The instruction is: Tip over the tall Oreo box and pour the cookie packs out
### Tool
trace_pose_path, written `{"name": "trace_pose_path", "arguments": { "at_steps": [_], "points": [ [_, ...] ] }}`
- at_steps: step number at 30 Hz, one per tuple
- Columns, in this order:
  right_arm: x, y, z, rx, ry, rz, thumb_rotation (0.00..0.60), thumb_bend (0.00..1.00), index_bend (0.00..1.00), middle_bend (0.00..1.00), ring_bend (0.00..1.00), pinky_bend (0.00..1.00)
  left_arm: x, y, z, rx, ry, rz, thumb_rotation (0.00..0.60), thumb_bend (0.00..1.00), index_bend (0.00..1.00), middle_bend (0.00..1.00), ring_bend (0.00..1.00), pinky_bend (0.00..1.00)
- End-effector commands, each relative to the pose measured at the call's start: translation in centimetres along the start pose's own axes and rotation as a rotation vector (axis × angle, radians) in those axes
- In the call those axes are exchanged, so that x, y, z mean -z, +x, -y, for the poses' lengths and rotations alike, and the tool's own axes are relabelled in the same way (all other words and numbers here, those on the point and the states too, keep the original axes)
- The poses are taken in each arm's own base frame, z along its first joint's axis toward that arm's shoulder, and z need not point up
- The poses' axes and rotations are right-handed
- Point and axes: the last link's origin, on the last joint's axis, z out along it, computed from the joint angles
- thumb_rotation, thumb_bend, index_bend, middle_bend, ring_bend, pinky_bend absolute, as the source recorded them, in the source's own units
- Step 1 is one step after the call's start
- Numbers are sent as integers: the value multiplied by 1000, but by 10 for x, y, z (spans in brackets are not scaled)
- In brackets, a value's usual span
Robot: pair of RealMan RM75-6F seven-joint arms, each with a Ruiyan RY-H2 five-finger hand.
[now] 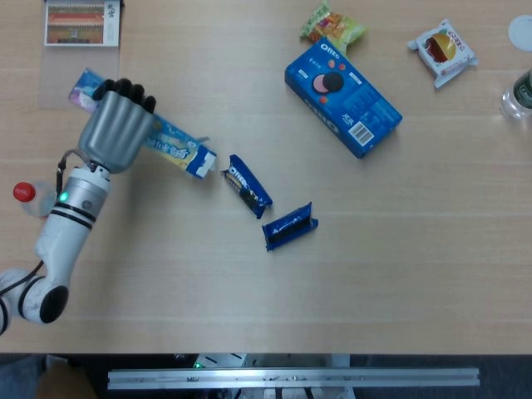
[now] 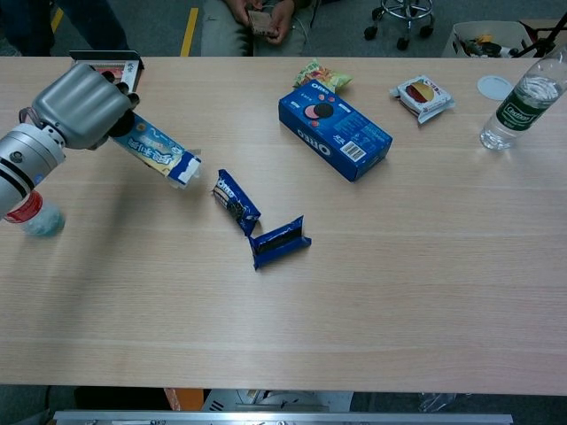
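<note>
My left hand point(image 1: 118, 135) point(image 2: 82, 104) grips the tall light-blue Oreo box point(image 1: 174, 146) point(image 2: 159, 152), which is tipped with its open end pointing right and down toward the table. Two dark blue cookie packs lie loose on the table: one point(image 1: 249, 185) point(image 2: 236, 202) just right of the box mouth, the other point(image 1: 290, 226) point(image 2: 279, 242) further right and nearer me. My right hand shows in neither view.
A flat blue Oreo box point(image 1: 342, 96) point(image 2: 334, 129) lies at the back centre, with a green snack bag point(image 1: 332, 25) behind it. A wrapped snack point(image 1: 443, 51) and a water bottle point(image 2: 519, 99) are at the far right. A red-capped bottle point(image 2: 31, 216) stands by my left forearm. A card box point(image 1: 81, 22) lies far left.
</note>
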Motion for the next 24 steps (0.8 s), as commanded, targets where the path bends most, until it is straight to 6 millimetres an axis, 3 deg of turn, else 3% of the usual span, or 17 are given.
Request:
{"name": "trace_pose_path", "arguments": {
  "at_steps": [1, 9, 12, 15, 24],
  "points": [
    [0, 0, 0, 0, 0, 3, 600, 183, 369, 401, 393, 418, 6, -8, 2, 50, -17, 64, 600, 271, 363, 349, 321, 498],
    [2, 1, 0, 2, -8, 0, 600, 183, 369, 401, 393, 418, 2, -15, 1, 165, -21, 154, 600, 270, 345, 340, 319, 498],
    [3, 2, 0, 3, -9, -2, 600, 183, 369, 401, 393, 418, 2, -18, -1, 221, -18, 201, 600, 270, 229, 272, 291, 470],
    [2, 2, 0, 3, -8, 0, 600, 183, 369, 401, 393, 418, 2, -16, 0, 248, -13, 224, 600, 270, 101, 184, 217, 377],
    [-2, -2, 0, 3, -7, 15, 600, 183, 369, 401, 393, 418, 13, 2, 12, 354, 52, 168, 600, 270, 61, 144, 185, 348]
  ]
}}
